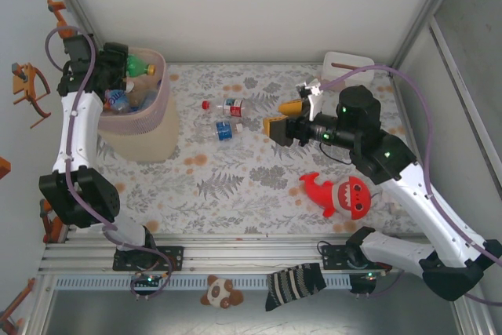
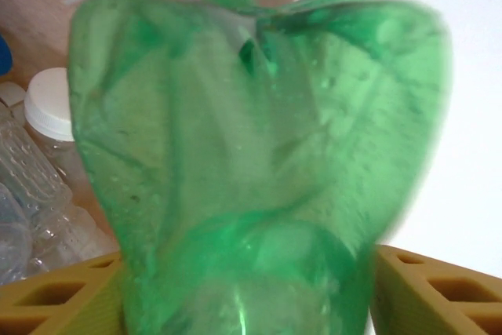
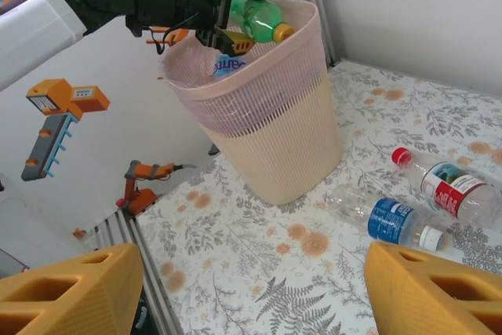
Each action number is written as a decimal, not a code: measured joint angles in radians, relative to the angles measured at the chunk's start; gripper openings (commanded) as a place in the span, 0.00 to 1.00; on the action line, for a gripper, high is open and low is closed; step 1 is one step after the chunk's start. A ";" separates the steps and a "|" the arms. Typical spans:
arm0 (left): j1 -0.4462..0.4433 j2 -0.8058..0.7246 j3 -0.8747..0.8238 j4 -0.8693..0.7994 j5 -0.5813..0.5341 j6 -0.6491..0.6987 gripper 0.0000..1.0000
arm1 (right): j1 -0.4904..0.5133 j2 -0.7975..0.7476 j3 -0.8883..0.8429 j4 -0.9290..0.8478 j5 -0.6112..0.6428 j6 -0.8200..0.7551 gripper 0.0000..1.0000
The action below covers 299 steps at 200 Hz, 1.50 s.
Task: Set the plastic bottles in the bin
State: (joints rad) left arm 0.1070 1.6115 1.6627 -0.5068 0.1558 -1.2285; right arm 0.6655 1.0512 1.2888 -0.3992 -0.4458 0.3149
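Above the bin's [image 3: 274, 139] rim, the green bottle [image 3: 255, 15] lies sideways between the left gripper's [image 3: 229, 17] fingers; whether they clamp it cannot be told. Clear bottles [image 2: 35, 186] lie inside the bin. To the bin's right, a red-capped bottle [image 3: 451, 190] and a blue-labelled bottle [image 3: 388, 219] lie on the surface, near the right gripper [image 3: 251, 272], fingers apart and empty

Labels on plastic bottles [image 3: 451, 187] blurred; unreadable.
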 measured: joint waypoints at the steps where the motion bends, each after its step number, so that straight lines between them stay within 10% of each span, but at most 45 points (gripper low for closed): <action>1: 0.000 0.000 0.000 -0.001 0.000 0.000 0.77 | 0.000 0.000 0.000 0.000 0.001 0.000 0.74; 50: -0.001 -0.006 0.027 -0.084 -0.003 -0.051 0.79 | 0.000 -0.005 0.000 -0.008 0.007 -0.001 0.74; 117: 0.003 -0.022 0.064 -0.111 0.022 -0.027 0.55 | 0.000 -0.010 0.000 -0.015 0.018 -0.003 0.74; 213: -0.033 0.040 0.204 -0.160 0.100 0.326 0.47 | 0.000 0.003 0.002 -0.082 0.130 -0.016 0.73; 299: -0.392 -0.007 0.245 -0.243 0.043 0.773 0.55 | 0.000 0.093 0.043 -0.193 0.306 0.008 0.73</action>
State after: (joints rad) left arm -0.2848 1.6043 1.9076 -0.7498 0.1989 -0.4553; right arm 0.6655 1.1446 1.3315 -0.5922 -0.1398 0.3233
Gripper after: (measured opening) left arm 0.535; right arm 0.731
